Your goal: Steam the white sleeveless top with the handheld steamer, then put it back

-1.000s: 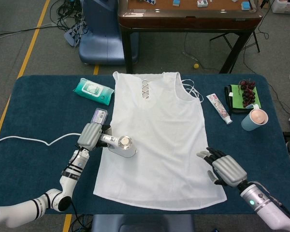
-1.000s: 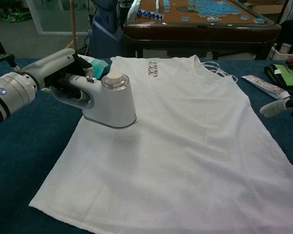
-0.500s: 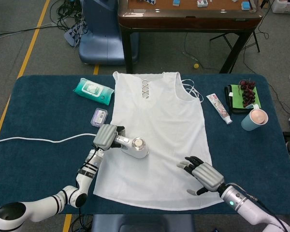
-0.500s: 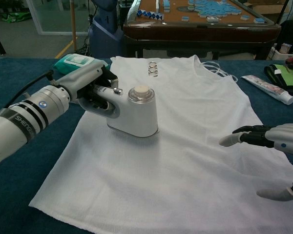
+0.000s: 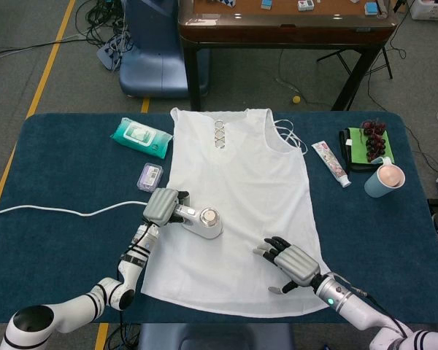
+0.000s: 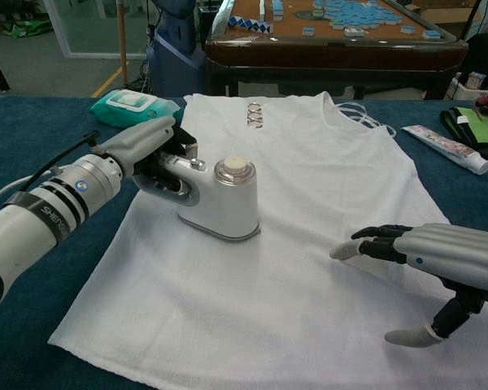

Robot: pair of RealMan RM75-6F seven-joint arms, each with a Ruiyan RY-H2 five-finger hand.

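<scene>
Gripping the steamer (image 6: 221,199) in the left robot hand (image 5: 163,205), gliding flat over the white top (image 5: 237,211); right robot hand (image 6: 439,260) released, resting on the top, bracing fabric advisable.

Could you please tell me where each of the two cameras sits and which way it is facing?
Head view: sits high, looking steeply down on the dark blue table and flat white sleeveless top; both forearms and hands show.
Chest view: sits low at the near table edge, looking forward and down across the top toward the wooden table; left forearm and right hand show.
Shared: the left hand holding the white handheld steamer, the open right hand on the top, and the green wipes pack.
</scene>
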